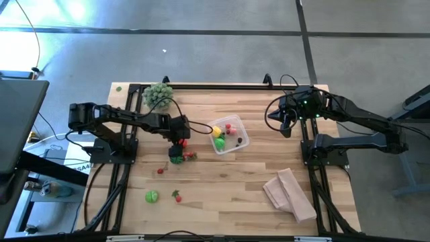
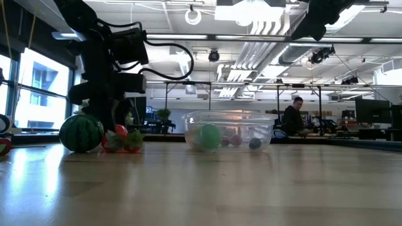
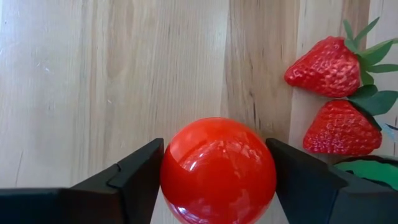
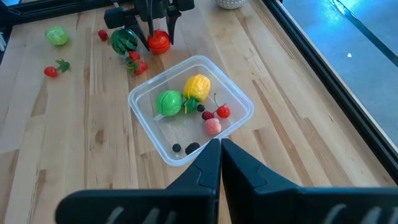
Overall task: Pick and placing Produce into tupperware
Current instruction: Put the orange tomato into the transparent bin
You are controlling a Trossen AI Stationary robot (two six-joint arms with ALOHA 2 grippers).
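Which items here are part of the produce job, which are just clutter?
Job:
- red ball, between the left pincer fingers
- two strawberries
- watermelon
- loose green piece
- tupperware, already holding yellow and green fruit

Clutter:
- tan cloth
- spiky green plant
- right pincer, shut and waiting above the table

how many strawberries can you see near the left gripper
2: both strawberries lie side by side on the table, just beside the red ball between the left gripper's fingers. More may be hidden.
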